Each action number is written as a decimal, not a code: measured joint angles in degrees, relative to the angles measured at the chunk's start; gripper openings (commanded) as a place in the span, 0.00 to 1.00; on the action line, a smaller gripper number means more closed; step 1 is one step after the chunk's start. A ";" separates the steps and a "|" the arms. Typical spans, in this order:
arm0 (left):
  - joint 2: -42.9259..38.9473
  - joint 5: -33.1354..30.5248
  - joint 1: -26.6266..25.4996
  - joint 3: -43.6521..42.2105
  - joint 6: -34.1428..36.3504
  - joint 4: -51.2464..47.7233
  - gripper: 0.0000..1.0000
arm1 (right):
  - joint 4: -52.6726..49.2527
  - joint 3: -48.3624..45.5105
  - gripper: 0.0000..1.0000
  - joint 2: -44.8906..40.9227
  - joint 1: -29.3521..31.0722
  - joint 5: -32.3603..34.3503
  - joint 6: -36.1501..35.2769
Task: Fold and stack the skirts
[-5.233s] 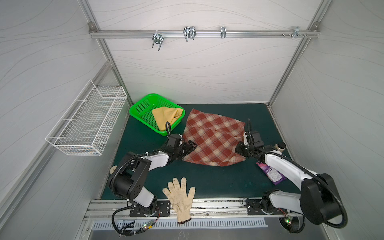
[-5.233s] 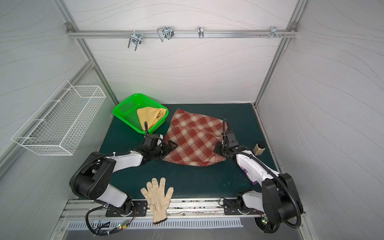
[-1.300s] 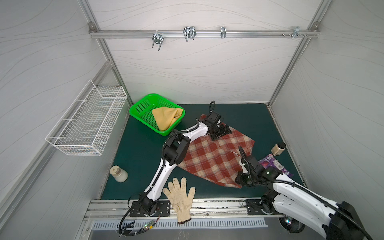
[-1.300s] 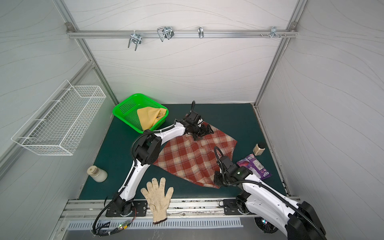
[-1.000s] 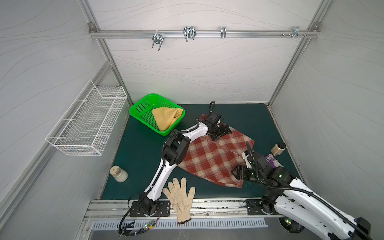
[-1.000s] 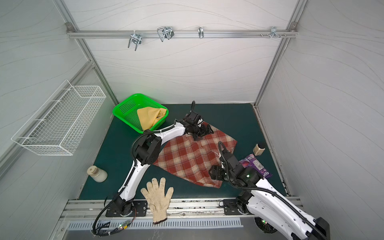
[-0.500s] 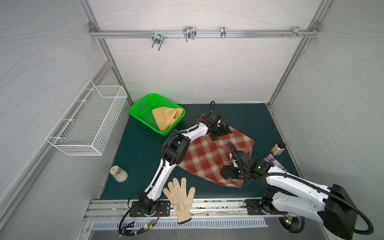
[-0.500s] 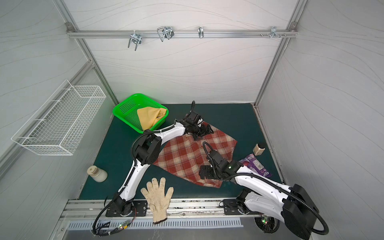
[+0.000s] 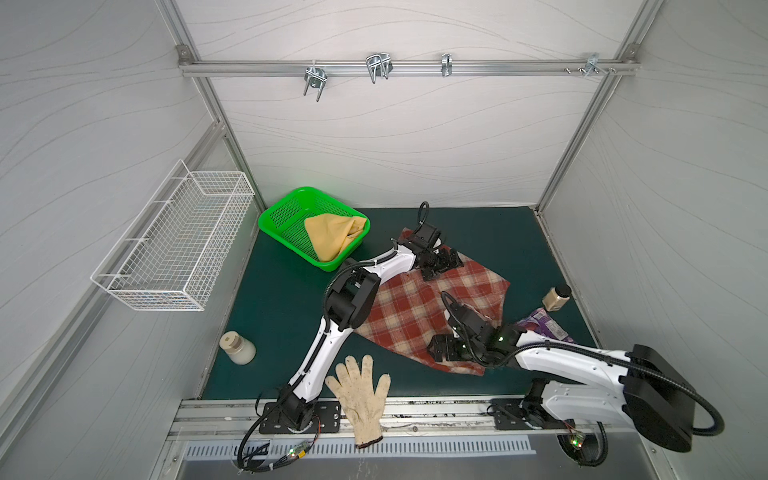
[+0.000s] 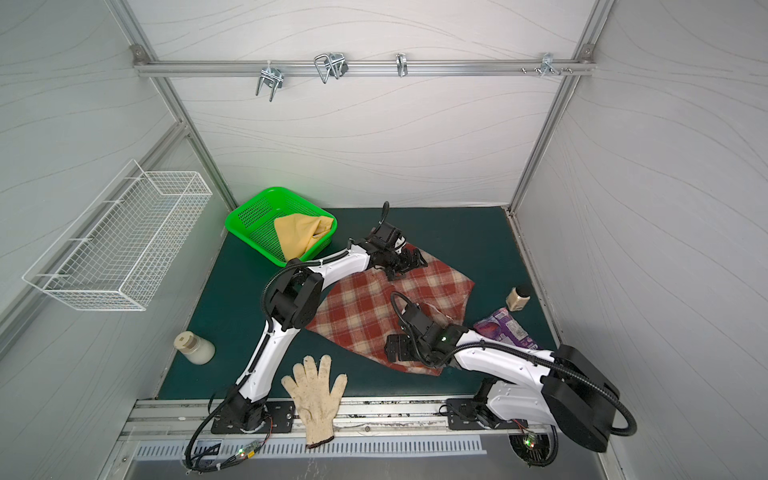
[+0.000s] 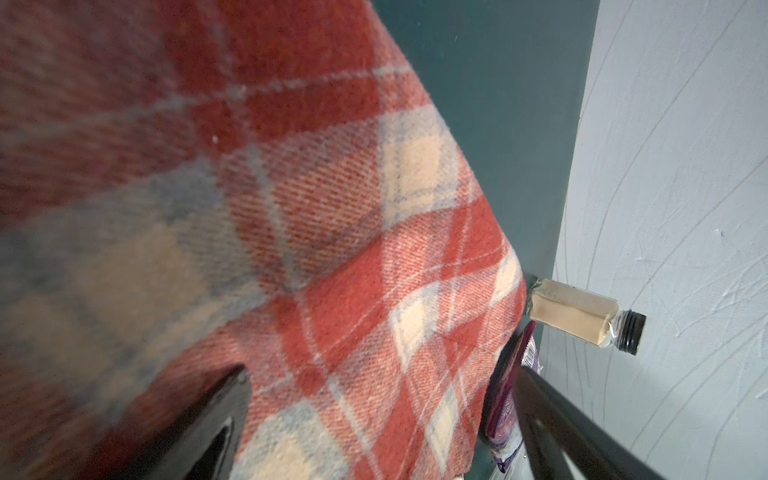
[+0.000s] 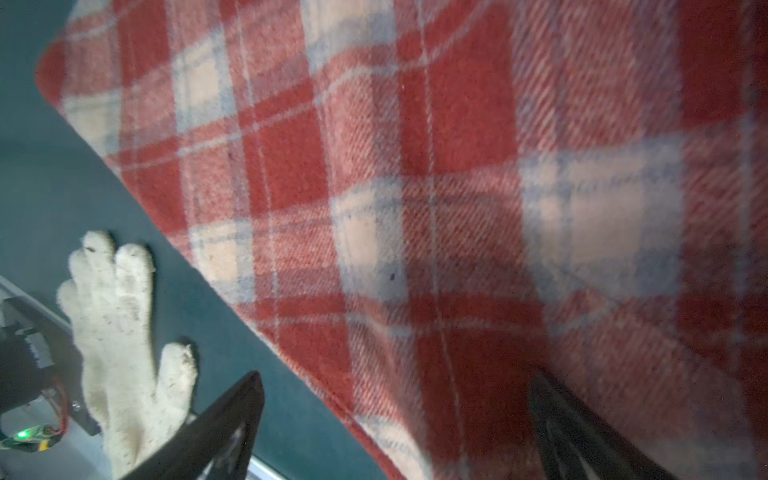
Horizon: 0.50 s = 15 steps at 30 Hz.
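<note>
The right gripper [image 9: 441, 348], jaws wide apart and empty, hangs over the near edge of the plaid skirt [image 9: 409, 309]. The left gripper [image 9: 441, 266], likewise spread, sits at its far corner. The skirt lies spread mid-worktop [image 9: 286, 328], with a glove [image 9: 360, 392] at the front edge and a packet [image 9: 545, 328] and bottle [image 9: 556, 297] beside its right side. The yellow skirt [image 9: 332, 237] sits in the basket [image 9: 279, 212] at the far left corner.

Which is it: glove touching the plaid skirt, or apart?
Apart. The right wrist view shows a strip of green mat between the glove and the plaid skirt; both top views show the gap too.
</note>
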 measured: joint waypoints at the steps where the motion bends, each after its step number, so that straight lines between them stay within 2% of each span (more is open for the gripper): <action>1: -0.02 0.13 0.04 -0.04 0.00 0.11 0.99 | 0.28 -0.04 0.99 0.20 1.49 0.98 0.37; 6: -0.17 0.63 0.26 -0.70 -0.02 0.96 0.99 | 0.44 -0.04 0.97 -0.02 8.68 4.00 3.50; 15: -0.33 1.73 1.20 -1.40 -0.07 2.16 0.99 | 0.59 -1.77 0.94 -1.44 17.59 9.16 9.86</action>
